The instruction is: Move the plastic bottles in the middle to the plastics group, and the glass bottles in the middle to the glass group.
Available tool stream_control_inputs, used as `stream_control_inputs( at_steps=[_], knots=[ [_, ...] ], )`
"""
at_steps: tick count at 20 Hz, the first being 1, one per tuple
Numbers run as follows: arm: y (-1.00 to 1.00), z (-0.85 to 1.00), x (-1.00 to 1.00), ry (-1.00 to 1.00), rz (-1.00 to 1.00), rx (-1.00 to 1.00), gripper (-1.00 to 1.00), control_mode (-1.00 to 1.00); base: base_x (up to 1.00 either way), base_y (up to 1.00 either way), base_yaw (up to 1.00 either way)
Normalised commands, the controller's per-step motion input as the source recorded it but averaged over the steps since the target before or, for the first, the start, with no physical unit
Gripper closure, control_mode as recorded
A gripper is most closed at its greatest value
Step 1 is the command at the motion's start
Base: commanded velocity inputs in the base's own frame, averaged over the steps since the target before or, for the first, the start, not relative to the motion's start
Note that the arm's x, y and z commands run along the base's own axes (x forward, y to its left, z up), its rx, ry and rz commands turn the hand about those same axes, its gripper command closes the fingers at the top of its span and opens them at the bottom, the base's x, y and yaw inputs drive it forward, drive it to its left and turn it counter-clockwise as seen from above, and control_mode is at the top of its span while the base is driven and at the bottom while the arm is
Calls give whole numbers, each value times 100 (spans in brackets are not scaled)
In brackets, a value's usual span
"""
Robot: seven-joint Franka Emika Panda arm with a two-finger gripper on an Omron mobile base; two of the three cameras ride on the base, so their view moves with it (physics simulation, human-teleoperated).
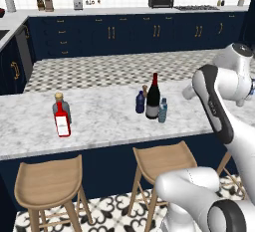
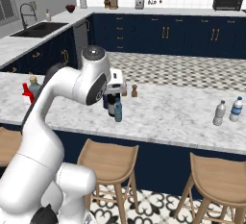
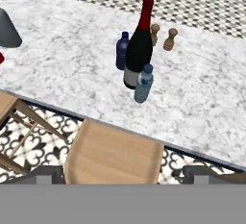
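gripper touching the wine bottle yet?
Apart. In the hand view the wine bottle stands on the marble counter well beyond the fingertips at the frame's bottom, with a wooden stool between.

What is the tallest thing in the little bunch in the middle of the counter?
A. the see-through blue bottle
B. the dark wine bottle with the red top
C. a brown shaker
B: the dark wine bottle rises well above the pale blue bottle and navy bottle beside it.

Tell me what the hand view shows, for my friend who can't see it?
A dark wine bottle stands on a marble counter, between a navy bottle and a pale blue bottle. Two brown shakers stand behind; a wooden stool sits below.
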Motion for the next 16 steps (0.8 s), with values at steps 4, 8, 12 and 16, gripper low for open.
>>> stream_control_inputs(
  at_steps=[4, 8, 12, 16],
  knots=[
    [0, -7, 44, 13, -3, 0, -100, -100, 0, 0, 0],
    [0, -11, 33, 8, 0, 0, -100, -100, 0, 0, 0],
    [0, -16, 10, 2, 0, 0, -100, -100, 0, 0, 0],
    [13, -22, 3, 0, 0, 0, -100, -100, 0, 0, 0]
  ],
)
